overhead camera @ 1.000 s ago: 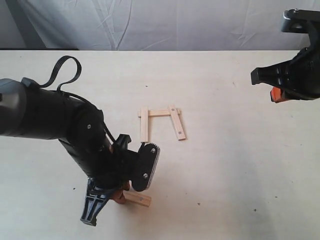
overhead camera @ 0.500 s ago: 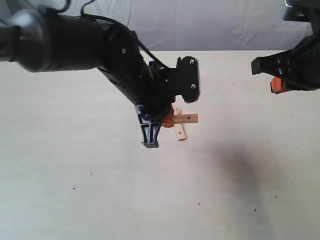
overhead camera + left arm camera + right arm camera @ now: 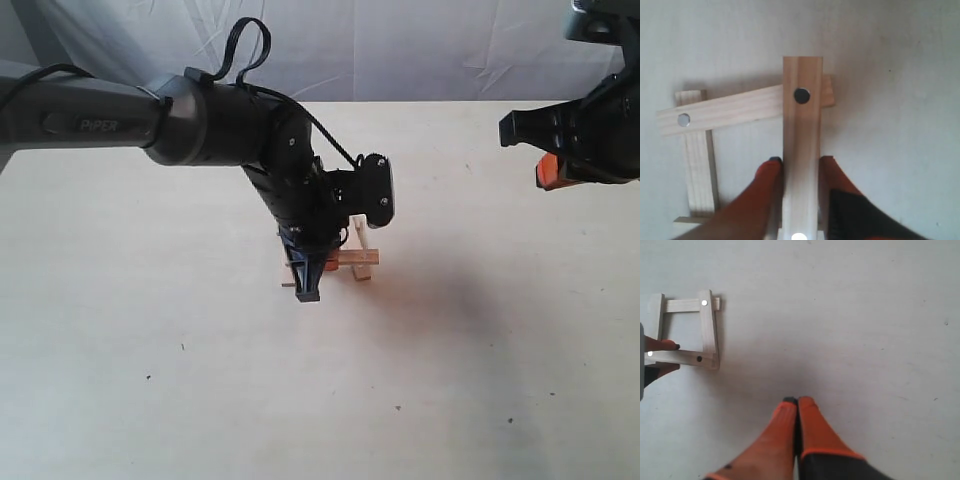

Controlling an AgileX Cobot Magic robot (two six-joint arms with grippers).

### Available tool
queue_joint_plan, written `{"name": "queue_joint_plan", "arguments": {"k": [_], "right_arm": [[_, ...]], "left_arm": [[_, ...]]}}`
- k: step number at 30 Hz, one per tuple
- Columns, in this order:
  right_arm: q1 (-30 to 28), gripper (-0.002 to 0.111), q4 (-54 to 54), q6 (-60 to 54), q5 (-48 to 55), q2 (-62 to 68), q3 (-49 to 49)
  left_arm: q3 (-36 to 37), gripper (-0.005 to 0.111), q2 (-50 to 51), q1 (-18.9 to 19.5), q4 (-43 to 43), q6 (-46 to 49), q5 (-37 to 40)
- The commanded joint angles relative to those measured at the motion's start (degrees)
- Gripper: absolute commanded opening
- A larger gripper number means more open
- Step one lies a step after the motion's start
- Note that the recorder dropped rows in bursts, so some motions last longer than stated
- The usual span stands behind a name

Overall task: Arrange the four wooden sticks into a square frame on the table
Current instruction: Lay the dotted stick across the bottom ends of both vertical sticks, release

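Observation:
Three of the four wooden sticks lie in a U on the table (image 3: 450,380), and the fourth stick (image 3: 802,135) hangs over the U's open side, not yet closing the square frame (image 3: 707,325). My left gripper (image 3: 800,161) is shut on that fourth stick, its red fingers (image 3: 765,180) pressed against both long edges. The stick's far end, with a dark dot, is held just above a cross stick (image 3: 735,109). In the exterior view my left gripper (image 3: 332,262) hangs over the frame's near side and hides much of it. My right gripper (image 3: 797,402) is shut on nothing, held high at the far right (image 3: 548,172).
A white cloth backdrop (image 3: 400,50) hangs behind the table's far edge. The left arm's black body (image 3: 240,130) reaches in from the upper left. A few tiny dark specks (image 3: 397,407) mark the tabletop.
The left arm carried the fourth stick from the table's front up to the three laid sticks, then lowered it toward their open side. The right arm barely moved.

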Motion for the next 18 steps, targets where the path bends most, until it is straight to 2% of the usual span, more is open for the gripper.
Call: {"name": "queue_joint_plan", "arguments": {"k": [1,16,18], "right_arm": [[-0.32,0.0,0.41,-0.48,-0.12,-0.57,-0.41],[-0.32,0.0,0.63,-0.57,-0.6,-0.57,-0.41],[-0.32,0.0,0.78,-0.57,-0.6,-0.57,-0.41]], "left_arm": [[-0.61,0.0,0.5,0.1,0.85,0.51,-0.32],[-0.61,0.0,1.78,0.1,1.22,0.35,-1.12],[-0.61,0.003,1.78,0.1,1.22,0.34,-1.12]]}}
